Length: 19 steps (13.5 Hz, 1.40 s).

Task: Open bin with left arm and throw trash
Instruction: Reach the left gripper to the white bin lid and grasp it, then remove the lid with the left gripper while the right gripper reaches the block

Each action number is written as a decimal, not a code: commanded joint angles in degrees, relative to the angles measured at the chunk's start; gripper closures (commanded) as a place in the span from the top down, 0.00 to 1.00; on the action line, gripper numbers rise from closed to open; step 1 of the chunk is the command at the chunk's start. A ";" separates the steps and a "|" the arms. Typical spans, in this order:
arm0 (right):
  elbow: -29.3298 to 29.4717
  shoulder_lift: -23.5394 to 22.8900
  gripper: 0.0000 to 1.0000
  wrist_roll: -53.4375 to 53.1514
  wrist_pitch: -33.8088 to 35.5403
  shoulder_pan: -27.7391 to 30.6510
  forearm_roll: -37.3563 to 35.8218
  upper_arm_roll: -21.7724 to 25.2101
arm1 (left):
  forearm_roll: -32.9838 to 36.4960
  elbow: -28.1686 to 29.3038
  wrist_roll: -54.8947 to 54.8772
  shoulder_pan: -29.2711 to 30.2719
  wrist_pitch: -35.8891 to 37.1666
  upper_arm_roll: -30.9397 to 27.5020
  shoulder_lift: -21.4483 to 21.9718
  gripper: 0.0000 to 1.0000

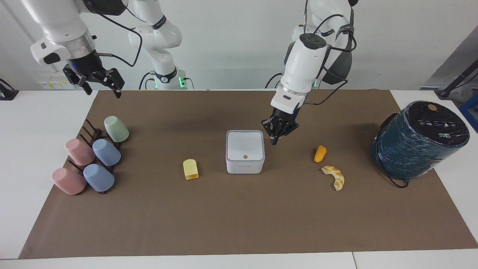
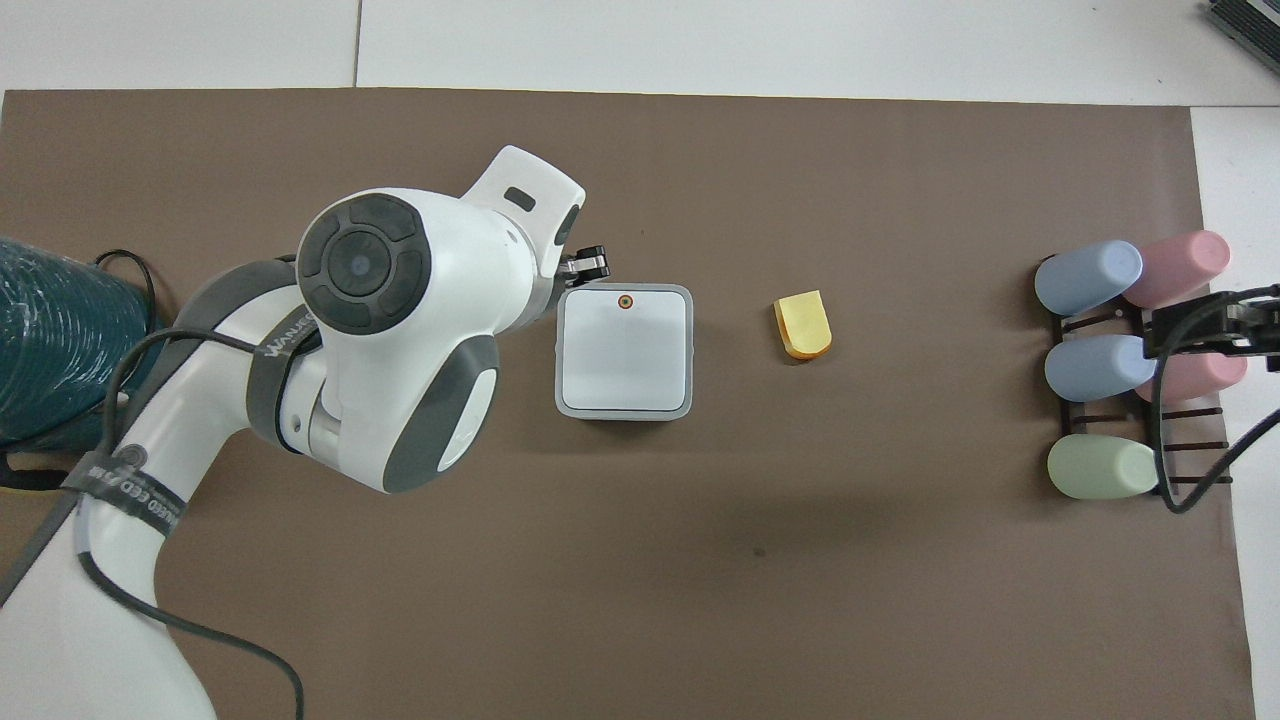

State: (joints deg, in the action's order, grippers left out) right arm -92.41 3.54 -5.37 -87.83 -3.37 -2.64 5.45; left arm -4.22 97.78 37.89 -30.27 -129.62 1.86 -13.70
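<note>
The white bin (image 1: 245,151) stands mid-mat with its lid down; it also shows in the overhead view (image 2: 625,350). My left gripper (image 1: 274,141) is raised well above the table near the bin's edge toward the left arm's end, fingers together, holding nothing; its tip shows in the overhead view (image 2: 593,264). The pale yellow block (image 1: 191,169) lies beside the bin toward the right arm's end. The orange corn nub (image 1: 320,153) and the tan crescent (image 1: 334,177) lie toward the left arm's end, hidden under the arm in the overhead view. My right gripper (image 1: 102,89) waits open, raised over the cup rack.
A large dark teal wrapped cylinder (image 1: 420,140) stands at the left arm's end of the mat. A dark rack with several pastel cups (image 1: 91,158) sits at the right arm's end. The brown mat (image 1: 239,216) covers the table.
</note>
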 commanded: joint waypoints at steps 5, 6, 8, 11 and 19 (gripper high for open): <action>-2.51 2.00 1.00 1.68 -0.33 0.47 -0.44 -0.44 | 0.00 -0.49 1.93 -2.77 -2.48 -1.07 -2.82 0.00; -2.51 2.00 1.00 1.68 -0.33 0.47 -0.44 -0.44 | 0.00 -0.49 1.93 -2.77 -2.48 -1.07 -2.99 0.00; -2.51 2.00 1.00 1.68 -0.33 0.47 -0.44 -0.44 | 0.00 -0.40 1.93 -3.65 -3.26 -1.07 -3.69 0.00; -2.51 2.00 1.00 1.68 -0.33 0.47 -0.44 -0.44 | -0.09 -0.58 2.01 -3.65 -5.64 -1.07 -5.19 0.00; -2.60 2.00 1.00 1.68 -0.33 0.47 -0.44 -0.44 | 0.00 -0.93 2.72 -4.53 -8.63 -1.16 -8.27 0.00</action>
State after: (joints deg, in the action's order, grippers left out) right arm -93.33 4.03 -5.37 -87.83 -3.37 -2.64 5.45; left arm -4.22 97.72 39.61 -33.71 -137.47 1.73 -20.96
